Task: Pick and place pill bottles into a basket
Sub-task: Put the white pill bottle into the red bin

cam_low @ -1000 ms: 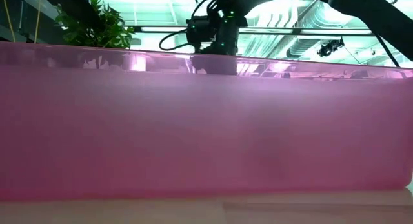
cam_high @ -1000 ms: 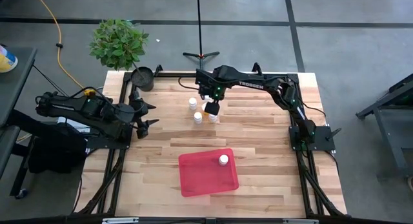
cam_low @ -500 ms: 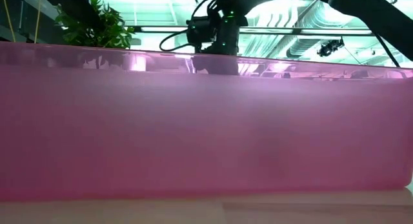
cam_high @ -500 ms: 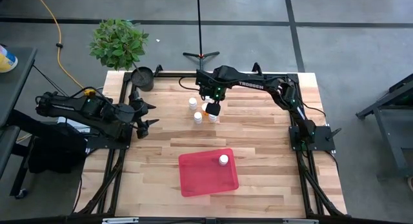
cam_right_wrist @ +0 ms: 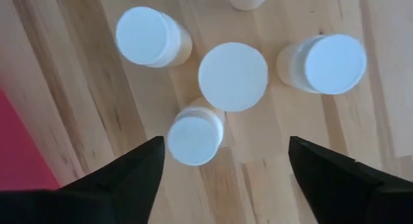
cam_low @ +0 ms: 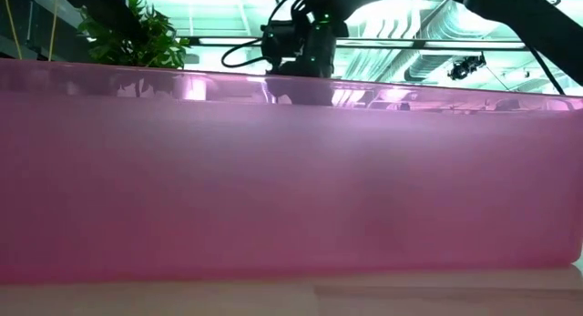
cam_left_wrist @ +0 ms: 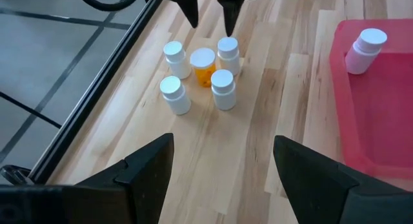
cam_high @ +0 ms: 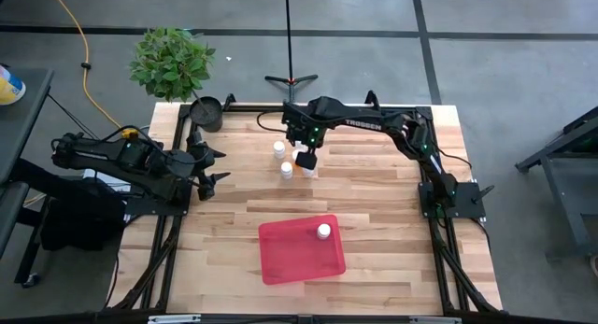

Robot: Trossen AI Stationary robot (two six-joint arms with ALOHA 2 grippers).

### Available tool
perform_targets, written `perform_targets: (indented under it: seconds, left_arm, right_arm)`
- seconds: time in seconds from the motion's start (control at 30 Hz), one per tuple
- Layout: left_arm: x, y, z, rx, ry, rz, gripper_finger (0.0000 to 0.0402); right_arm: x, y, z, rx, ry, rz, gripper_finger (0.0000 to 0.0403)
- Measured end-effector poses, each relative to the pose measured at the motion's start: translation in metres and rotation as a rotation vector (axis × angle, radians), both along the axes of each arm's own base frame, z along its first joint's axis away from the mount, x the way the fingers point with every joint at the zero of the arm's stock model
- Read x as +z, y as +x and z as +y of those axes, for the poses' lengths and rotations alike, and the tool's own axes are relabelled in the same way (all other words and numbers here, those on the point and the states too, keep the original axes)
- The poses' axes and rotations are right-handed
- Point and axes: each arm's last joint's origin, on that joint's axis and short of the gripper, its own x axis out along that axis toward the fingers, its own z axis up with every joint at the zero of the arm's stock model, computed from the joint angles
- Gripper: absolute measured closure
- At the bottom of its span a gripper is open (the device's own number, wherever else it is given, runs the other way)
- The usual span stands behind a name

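Note:
Several white-capped pill bottles stand upright in a tight cluster on the wooden table, far of centre; the middle one is amber-orange, the others pale. One more pale bottle is inside the red basket near the front, at its far right corner. My right gripper hangs open over the cluster, fingers pointing down, clear of the caps; it also shows in the left wrist view. My left gripper waits open and empty at the table's left edge.
A small black pot and a green plant stand at the far left corner. In the low view the basket's red wall fills nearly the whole picture and hides the bottles. Bare wood lies to the right of the cluster and basket.
My right gripper has barely moved above the bottle cluster, staying open. The bottles and the basket have kept their places.

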Motion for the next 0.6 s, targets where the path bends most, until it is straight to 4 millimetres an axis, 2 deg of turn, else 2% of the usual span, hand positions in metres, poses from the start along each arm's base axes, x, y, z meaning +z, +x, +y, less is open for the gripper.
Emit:
perform_targets:
  seconds: [0.23,0.53,0.6]
  left_arm:
    - [0.0,0.0,0.0,0.0,0.001,0.003,0.0103]
    - [-0.002,-0.001,0.0,0.007,-0.003,0.019,0.0103]
    - [-0.002,-0.001,0.0,0.007,-0.004,0.019,0.0103]
  right_arm:
    - [0.0,0.004,0.011,0.045,-0.065,0.017,0.0008]
    - [-0.001,0.007,0.023,0.072,-0.058,0.017,0.002]
    - [-0.007,0.007,0.023,0.061,-0.06,0.025,0.0017]
